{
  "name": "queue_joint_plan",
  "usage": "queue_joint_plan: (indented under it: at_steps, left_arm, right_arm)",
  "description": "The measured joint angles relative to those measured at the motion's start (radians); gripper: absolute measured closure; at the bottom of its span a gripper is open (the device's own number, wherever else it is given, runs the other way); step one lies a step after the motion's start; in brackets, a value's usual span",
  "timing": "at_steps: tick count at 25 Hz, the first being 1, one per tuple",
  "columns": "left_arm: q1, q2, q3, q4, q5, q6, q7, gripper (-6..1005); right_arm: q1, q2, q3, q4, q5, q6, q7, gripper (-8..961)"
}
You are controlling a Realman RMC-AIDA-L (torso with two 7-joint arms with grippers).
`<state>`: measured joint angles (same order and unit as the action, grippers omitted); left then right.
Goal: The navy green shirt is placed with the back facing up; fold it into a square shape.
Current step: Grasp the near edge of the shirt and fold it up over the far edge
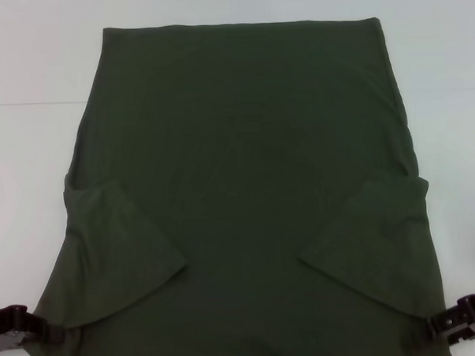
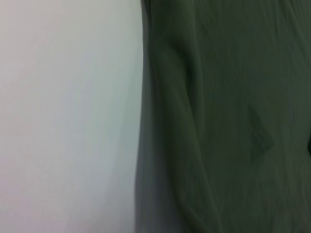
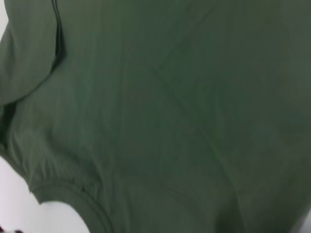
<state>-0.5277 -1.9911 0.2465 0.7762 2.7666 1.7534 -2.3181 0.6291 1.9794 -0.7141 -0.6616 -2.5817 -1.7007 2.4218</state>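
**Op A:** Cloth, thin knit, matte. The navy green shirt [image 1: 245, 170] lies flat on the white table [image 1: 28, 77], its straight hem toward the far edge, plain side up, both sleeves folded inward as slanted flaps. No lettering shows.

**Op B:** I judge it light and limp: it will sag and drag, not hold a crease by itself. Not fragile, not slippery on that tabletop, I'd guess.

**Op A:** Left gripper [image 1: 47, 334] sits at the shirt's left edge by the table's near edge; right gripper [image 1: 435, 327] mirrors it at the right edge. Each meets the cloth, but I cannot tell whether either is pinching or spread.

**Op B:** My wrist views show white tabletop, fabric, soft ridges and a stitched curved hem [image 3: 87, 201]. I would take hold at the two near corners, through both layers, and lift evenly so the panel carries over without bunching.
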Motion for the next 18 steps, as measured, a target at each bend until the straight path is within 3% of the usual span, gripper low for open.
queue_joint_plan:
  at_steps: [7,13,18]
  left_arm:
    - [0.0,0.0,-0.001,0.001,-0.002,0.002,0.0,976]
    - [0.0,0.0,0.0,0.001,-0.002,0.003,0.002,977]
    - [0.0,0.0,-0.002,0.003,-0.002,0.005,0.002,978]
  right_arm:
    - [0.004,0.001,0.006,-0.011,0.003,0.004,0.007,315]
    - [0.014,0.0,0.005,-0.001,-0.002,0.007,0.008,560]
    - [0.015,0.001,0.003,-0.001,-0.002,0.007,0.008,709]
